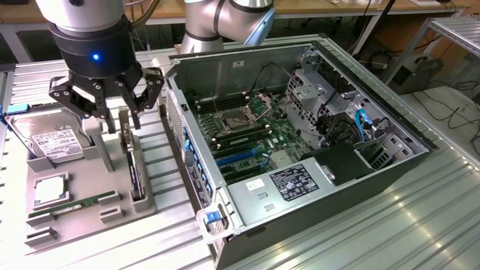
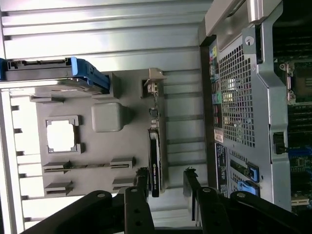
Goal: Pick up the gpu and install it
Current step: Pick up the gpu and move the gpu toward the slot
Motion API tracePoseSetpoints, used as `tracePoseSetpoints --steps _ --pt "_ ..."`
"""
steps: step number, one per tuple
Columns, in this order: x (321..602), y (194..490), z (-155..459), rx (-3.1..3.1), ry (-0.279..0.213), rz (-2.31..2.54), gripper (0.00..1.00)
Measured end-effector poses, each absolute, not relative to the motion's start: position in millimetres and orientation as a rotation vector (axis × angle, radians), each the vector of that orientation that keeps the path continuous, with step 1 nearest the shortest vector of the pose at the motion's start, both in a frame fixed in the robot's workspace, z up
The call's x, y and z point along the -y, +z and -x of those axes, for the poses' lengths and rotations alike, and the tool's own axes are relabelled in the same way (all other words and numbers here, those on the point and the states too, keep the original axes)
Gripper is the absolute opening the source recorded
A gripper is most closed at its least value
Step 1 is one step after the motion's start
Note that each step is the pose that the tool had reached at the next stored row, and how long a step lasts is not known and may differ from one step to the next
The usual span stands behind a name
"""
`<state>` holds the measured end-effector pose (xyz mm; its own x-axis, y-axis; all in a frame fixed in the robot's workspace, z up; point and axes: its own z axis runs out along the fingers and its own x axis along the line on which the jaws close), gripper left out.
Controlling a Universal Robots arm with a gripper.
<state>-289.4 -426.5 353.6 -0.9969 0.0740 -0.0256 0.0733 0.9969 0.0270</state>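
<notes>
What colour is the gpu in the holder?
Black gpu, silver bracket at one end; clearest in the wrist view.

Pincer (image 1: 123, 124) pointing straight down, jaws part open

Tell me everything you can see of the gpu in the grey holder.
The gpu is a thin, flat black card with a silver metal bracket at one end. It stands on its long edge in a slot of the grey holder, beside the open computer case. The open gripper hangs above it, a finger on each side, apparently not touching it.
</notes>
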Motion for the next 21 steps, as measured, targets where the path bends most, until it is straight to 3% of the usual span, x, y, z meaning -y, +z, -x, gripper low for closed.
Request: tracePoseSetpoints --steps 7,12,21 --pt "426 338 291 -3.113 0.041 -0.114 0.42" --pt "426 277 295 -3.113 0.041 -0.114 0.42" --pt "421 261 296 -3.112 0.042 -0.126 0.42"
